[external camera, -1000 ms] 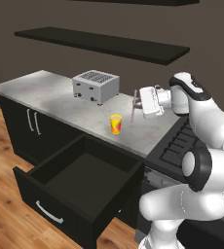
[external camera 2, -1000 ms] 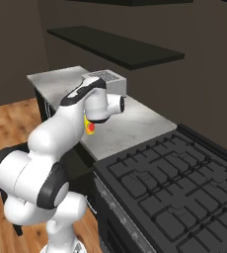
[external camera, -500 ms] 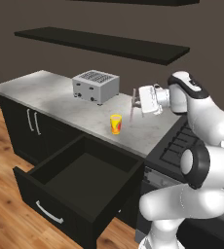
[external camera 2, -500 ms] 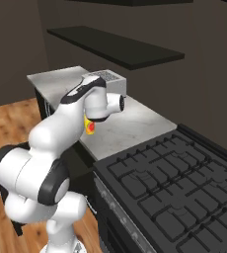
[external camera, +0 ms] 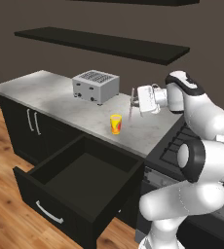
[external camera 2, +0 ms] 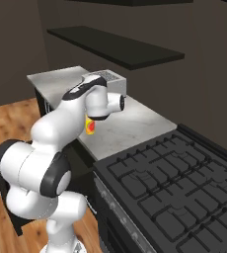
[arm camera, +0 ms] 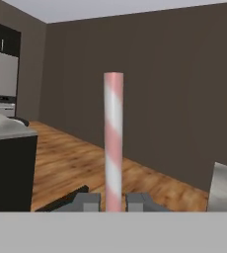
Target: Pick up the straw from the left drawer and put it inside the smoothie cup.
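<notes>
Left base view: the white arm rises from 4 o'clock, bends at a dark elbow joint and reaches out level toward 9 o'clock, so the gripper hangs above the grey counter, well clear of its surface. The hand points sideways, not down. The jaws are closed tight on the straw, which stands roughly upright in them, its lower end above the counter. In the hand view the two dark finger tips press against the straw from either side at 6 o'clock, and its pink-and-white striped shaft runs straight up toward 12 o'clock against a brown wall and wood floor.

The smoothie cup stands on the counter at about 8 o'clock from the gripper, near it but apart; it is yellow with red-orange marks, and the straw is not in it. In the right base view the cup shows partly behind the forearm. The left drawer is pulled wide open below the counter edge, its black box showing nothing inside and its silver handle on the front.

A silver toaster sits at 10 o'clock from the cup, well apart. A black stovetop lies to the right of the counter, and a dark shelf hangs on the wall above.
</notes>
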Controlling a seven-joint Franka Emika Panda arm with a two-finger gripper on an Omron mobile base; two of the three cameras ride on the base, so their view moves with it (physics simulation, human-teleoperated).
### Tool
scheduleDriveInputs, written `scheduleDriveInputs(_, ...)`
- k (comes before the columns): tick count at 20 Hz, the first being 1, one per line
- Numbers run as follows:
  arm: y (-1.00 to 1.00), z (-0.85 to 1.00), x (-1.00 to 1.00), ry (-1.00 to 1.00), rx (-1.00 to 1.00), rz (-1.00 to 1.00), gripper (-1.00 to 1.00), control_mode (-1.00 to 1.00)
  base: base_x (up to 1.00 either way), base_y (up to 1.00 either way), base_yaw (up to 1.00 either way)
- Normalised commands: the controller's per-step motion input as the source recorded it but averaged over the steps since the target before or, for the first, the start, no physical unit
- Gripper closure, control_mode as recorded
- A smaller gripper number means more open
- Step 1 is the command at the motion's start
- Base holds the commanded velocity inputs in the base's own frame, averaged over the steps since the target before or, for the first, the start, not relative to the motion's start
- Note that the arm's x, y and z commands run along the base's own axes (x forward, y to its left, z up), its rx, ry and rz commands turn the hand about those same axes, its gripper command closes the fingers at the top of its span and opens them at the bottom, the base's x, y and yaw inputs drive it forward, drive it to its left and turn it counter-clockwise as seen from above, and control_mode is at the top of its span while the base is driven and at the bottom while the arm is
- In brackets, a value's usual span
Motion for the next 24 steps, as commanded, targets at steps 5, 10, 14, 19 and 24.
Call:
scheduleDriveInputs(5, 0.00, -0.13, 0.29, 0.00, 0.00, 0.00, 1.00, -1.00, 0.00, 0.00, 0.00)
scheduleDriveInputs(10, 0.00, -0.08, 0.17, 0.00, 0.00, 0.00, 1.00, -1.00, 0.00, 0.00, 0.00)
scheduleDriveInputs(14, 0.00, -0.17, 0.11, 0.00, 0.00, 0.00, 1.00, -1.00, 0.00, 0.00, 0.00)
scheduleDriveInputs(19, 0.00, -0.19, 0.16, -0.01, 0.00, 0.00, 1.00, -1.00, 0.00, 0.00, 0.00)
scheduleDriveInputs(24, 0.00, -0.10, 0.08, -0.02, 0.00, 0.00, 1.00, -1.00, 0.00, 0.00, 0.00)
